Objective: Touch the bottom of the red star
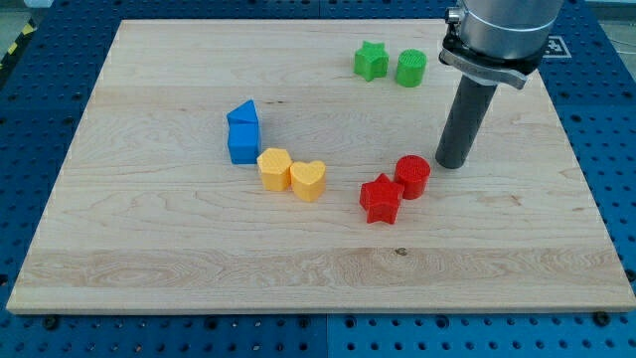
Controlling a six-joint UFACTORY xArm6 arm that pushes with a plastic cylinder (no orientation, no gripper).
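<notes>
Right of the red cylinder (412,176), my tip (452,164) sits bare, touching nothing: approach step, next swing under the red star (381,199).

1. You will find no readable text, number or brand on the board (318,268) or on any block.
2. At the view's top right, a black-and-white marker (553,46) shows behind the arm (497,30); you cannot read its pattern.
</notes>
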